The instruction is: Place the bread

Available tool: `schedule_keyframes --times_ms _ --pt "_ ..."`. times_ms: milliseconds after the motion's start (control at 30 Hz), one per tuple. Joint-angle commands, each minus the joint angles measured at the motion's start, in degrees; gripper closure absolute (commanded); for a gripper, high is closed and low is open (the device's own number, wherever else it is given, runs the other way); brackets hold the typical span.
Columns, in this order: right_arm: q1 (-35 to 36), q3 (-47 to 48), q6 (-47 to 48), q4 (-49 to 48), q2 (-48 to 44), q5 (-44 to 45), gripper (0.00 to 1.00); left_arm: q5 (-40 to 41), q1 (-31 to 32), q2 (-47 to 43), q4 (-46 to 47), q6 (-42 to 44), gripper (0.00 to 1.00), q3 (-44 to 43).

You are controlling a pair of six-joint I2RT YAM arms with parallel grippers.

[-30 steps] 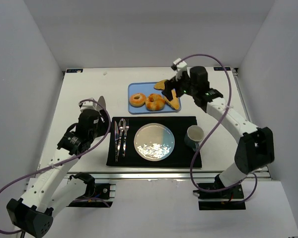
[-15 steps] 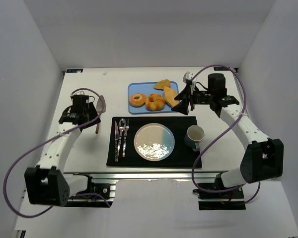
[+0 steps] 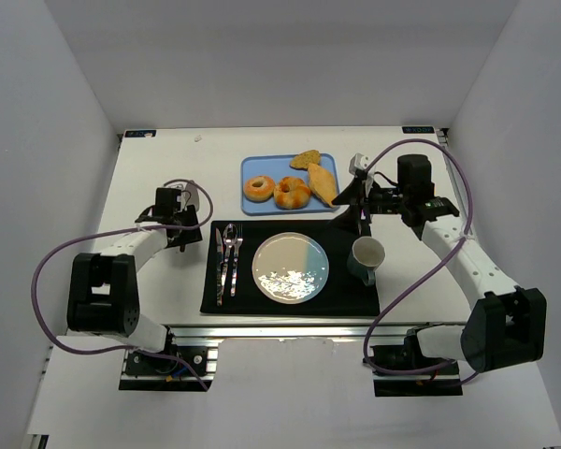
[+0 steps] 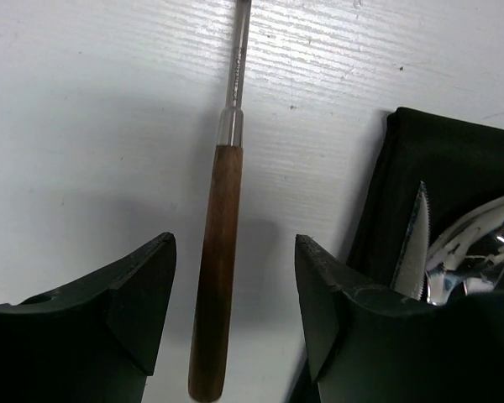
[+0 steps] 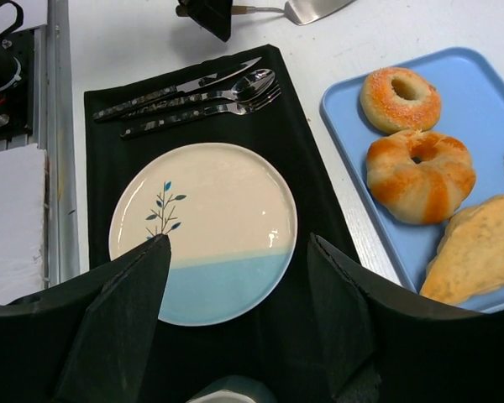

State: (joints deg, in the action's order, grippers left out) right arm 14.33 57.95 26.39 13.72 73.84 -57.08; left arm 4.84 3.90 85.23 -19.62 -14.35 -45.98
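The bread [image 3: 258, 188] [image 5: 400, 99], a small glossy ring with a centre hole, lies at the left end of the blue tray [image 3: 262, 166] [image 5: 479, 92]. The white and blue plate [image 3: 290, 267] [image 5: 202, 218] sits bare on the black placemat [image 3: 346, 290]. My right gripper [image 3: 352, 204] [image 5: 235, 243] hovers open over the mat's far right corner, between plate and tray, holding nothing. My left gripper [image 3: 182, 217] [image 4: 233, 252] is open just left of the mat. A wooden-handled spatula [image 4: 217, 252] lies on the table between its fingers, untouched.
A knotted roll [image 3: 292, 193] [image 5: 420, 175] and a flat tan slice [image 3: 323, 182] [image 5: 479, 248] share the tray with the bagel. Knife, fork and spoon [image 3: 226, 262] [image 5: 193, 96] lie on the mat's left side. A dark cup [image 3: 366, 254] stands right of the plate.
My right gripper has drawn back from above the tray to the mat's far right corner, its jaws narrower. My left arm has folded in, its gripper now low over the spatula.
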Motion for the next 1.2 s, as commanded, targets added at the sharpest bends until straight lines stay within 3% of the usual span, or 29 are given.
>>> schedule_keyframes --times_ms 0,500,767,1067,1167 --pt "-0.3 -0.3 1.5 0.7 -1.8 -0.1 0.28 -2.6 -0.9 0.2 8.7 1.3 0.32 1.4" --pt "-2.3 1.7 1.2 0.6 -0.9 0.5 0.28 -2.6 -1.0 2.6 16.1 -1.9 0.38 6.9" --pt "-3.1 2.1 1.4 0.9 -0.9 0.7 0.28 -2.4 -1.2 2.2 17.1 -2.3 0.49 7.7" --pt "-3.5 1.7 1.5 0.9 -1.2 0.7 0.28 -3.3 -1.2 0.3 17.9 -3.2 0.5 9.0" --pt "-3.7 1.6 1.5 0.9 -1.4 0.7 0.28 -4.3 -1.5 0.3 17.9 -3.9 0.57 9.1"
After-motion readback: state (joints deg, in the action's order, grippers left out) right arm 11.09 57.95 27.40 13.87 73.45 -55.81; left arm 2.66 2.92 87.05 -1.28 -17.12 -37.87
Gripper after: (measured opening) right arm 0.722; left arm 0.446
